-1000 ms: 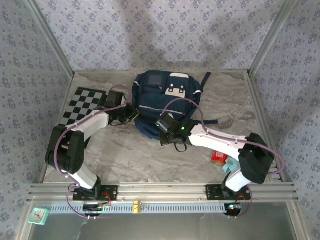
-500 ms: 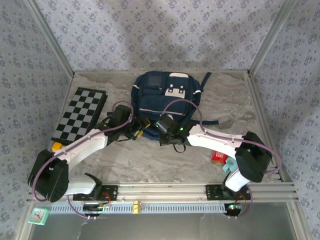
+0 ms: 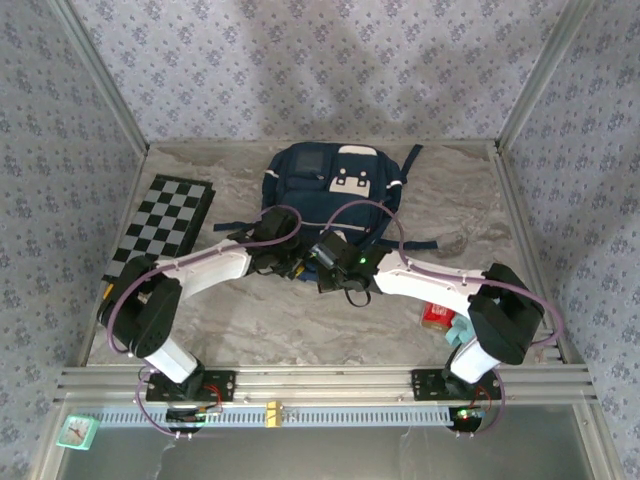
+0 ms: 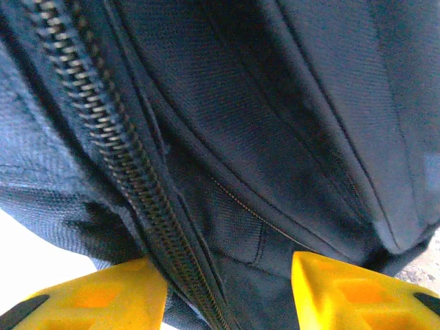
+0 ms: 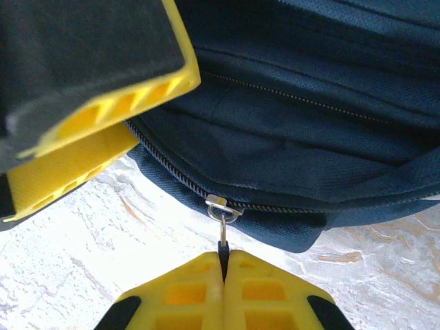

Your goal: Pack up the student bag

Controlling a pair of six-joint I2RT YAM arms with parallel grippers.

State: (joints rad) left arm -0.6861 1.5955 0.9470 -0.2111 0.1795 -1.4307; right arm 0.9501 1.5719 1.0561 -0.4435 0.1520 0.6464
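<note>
Evidently the student bag (image 3: 335, 195) lies at the far middle of the counter (image 3: 300, 320), its near edge toward both arms. The right hand (image 5: 223, 265) is closed on the zipper pull (image 5: 222, 237), pinching the tab, likely so the slider can be drawn along. The left hand (image 4: 227, 289) stands with jaws apart astride the zip seam (image 4: 130, 185), probably to steady the fabric; whether it presses yet is unclear. The teeth are meshed where visible, so the bag's inside stays hidden. A chessboard (image 3: 165, 220) and a small red item (image 3: 437, 317) lie out on the counter, unpacked.
</note>
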